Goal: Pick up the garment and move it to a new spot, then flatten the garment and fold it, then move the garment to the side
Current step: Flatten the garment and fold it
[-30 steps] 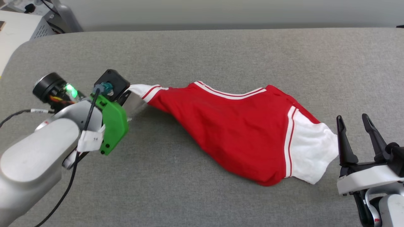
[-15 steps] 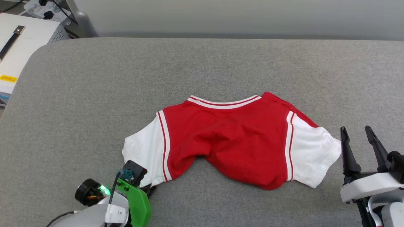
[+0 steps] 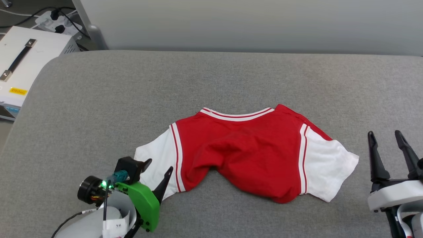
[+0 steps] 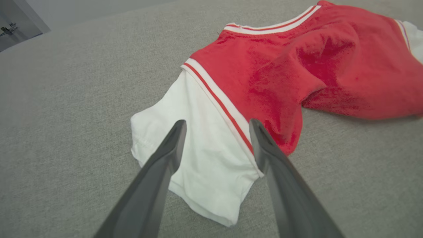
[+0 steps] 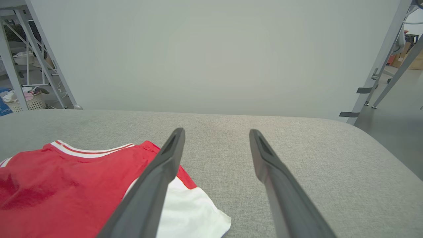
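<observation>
The garment (image 3: 244, 152) lies on the grey table (image 3: 211, 82), a red shirt with white sleeves and a striped neckline at its far edge; its body is bunched toward me. My left gripper (image 3: 159, 165) stands open over the white left sleeve (image 4: 198, 155), its fingers apart on either side and nothing between them. Off the right sleeve (image 3: 325, 165), my right gripper (image 3: 385, 134) is open above bare table. The right wrist view has the garment (image 5: 66, 185) at its lower left.
A white equipment box (image 3: 23, 66) with a handle stands off the table's far left corner, with cables and a metal post (image 3: 89, 23) behind it. A pale wall runs along the table's far edge. Metal frame legs (image 5: 380, 59) stand past the right end.
My left gripper carried the left sleeve from the far left toward me, laid it down and opened. The head camera shifted. The right gripper stayed open.
</observation>
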Controlling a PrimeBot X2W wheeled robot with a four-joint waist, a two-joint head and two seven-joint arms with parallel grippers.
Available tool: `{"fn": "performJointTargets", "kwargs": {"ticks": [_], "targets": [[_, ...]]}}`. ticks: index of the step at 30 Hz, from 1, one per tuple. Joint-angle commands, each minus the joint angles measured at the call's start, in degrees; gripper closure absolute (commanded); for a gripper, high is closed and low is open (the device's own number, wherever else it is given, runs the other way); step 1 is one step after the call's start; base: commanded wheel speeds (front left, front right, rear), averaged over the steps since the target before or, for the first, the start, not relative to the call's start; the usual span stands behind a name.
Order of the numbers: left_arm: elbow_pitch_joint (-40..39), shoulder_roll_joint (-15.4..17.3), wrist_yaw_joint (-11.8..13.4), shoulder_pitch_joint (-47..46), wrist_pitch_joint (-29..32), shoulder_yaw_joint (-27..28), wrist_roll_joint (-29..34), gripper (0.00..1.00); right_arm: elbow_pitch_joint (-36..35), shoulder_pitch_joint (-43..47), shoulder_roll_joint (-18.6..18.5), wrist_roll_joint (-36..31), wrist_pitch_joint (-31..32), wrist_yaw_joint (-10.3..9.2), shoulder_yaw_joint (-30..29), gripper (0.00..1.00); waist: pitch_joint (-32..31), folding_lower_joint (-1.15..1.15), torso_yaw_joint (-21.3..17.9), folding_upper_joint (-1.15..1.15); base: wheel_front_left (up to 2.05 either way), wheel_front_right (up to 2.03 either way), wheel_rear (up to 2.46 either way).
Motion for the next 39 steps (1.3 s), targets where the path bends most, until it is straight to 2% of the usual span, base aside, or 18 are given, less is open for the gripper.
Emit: {"fn": "performJointTargets", "kwargs": {"ticks": [1, 4, 8, 11, 15, 19, 24, 29, 31, 34, 39], "targets": [[-1.65, 0.65, 1.45, 1.19, -1.12, 0.88, 1.18, 0.00, -0.48, 0.20, -0.97, -0.41, -0.35, -0.03, -0.47, 0.00, -1.17, 0.00, 0.69, 0.00, 0.00, 0.00, 0.00], [-5.43, 1.80, 4.66, 1.92, -2.95, 3.39, 1.94, 0.00, -1.00, -0.76, -2.76, -0.68, -0.32, -0.03, -1.20, 0.00, -1.73, 0.00, 1.12, 0.00, 0.00, 0.00, 0.00], [-9.73, 2.40, 9.64, 4.29, -4.21, 9.55, 3.19, 0.00, -3.04, -2.62, -5.60, -1.40, 1.54, -0.03, -1.97, 0.00, -2.12, 0.00, 1.53, 0.00, 0.00, 0.00, 0.00], [-12.86, 2.10, 13.13, 6.81, -4.30, 15.92, 7.88, 0.00, -5.05, -4.71, -8.75, -1.48, 4.36, -0.03, -1.37, 0.00, -1.91, 0.00, 1.56, 0.00, 0.00, 0.00, 0.00], [-14.75, 1.08, 16.66, 11.27, -4.32, 23.04, 15.21, 0.00, -6.64, -7.84, -14.33, 0.42, 11.53, -0.03, 2.07, 0.00, -1.16, 0.00, 1.54, 0.00, 0.00, 0.00, 0.00], [-17.06, -2.00, 18.14, 15.57, -4.32, 29.97, 20.34, 0.00, -7.77, -10.69, -19.30, 5.34, 20.17, -0.03, 6.54, 0.00, 0.08, 0.00, 1.54, 0.00, 0.00, 0.00, 0.00], [-19.08, -6.37, 17.24, 19.61, -4.33, 36.62, 26.39, 0.00, -7.52, -12.81, -25.73, 13.90, 34.04, -0.03, 14.10, 0.00, 1.70, 0.00, 1.95, 0.00, 0.00, 0.00, 0.00], [-20.27, -10.85, 14.18, 21.77, -4.33, 41.98, 31.63, 0.00, -6.41, -14.01, -30.72, 22.83, 48.12, -0.03, 19.77, 0.00, 3.71, 0.00, 2.72, 0.00, 0.00, 0.00, 0.00], [-20.43, -12.52, 12.73, 22.24, -4.33, 43.56, 33.29, 0.00, -5.97, -14.61, -31.78, 24.68, 51.75, -0.03, 21.09, 0.00, 4.69, 0.00, 3.08, 0.00, 0.00, 0.00, 0.00], [-20.16, -15.04, 10.35, 22.48, -4.33, 45.63, 35.45, 0.00, -4.44, -15.79, -32.08, 26.32, 54.95, -0.03, 22.40, 0.00, 6.46, 0.00, 3.62, 0.00, 0.00, 0.00, 0.00], [-19.49, -18.63, 6.78, 21.48, -4.33, 48.37, 38.47, 0.00, -1.00, -18.05, -31.60, 25.96, 56.02, -0.03, 24.84, 0.00, 9.60, 0.00, 4.63, 0.00, 0.00, 0.00, 0.00]]}}
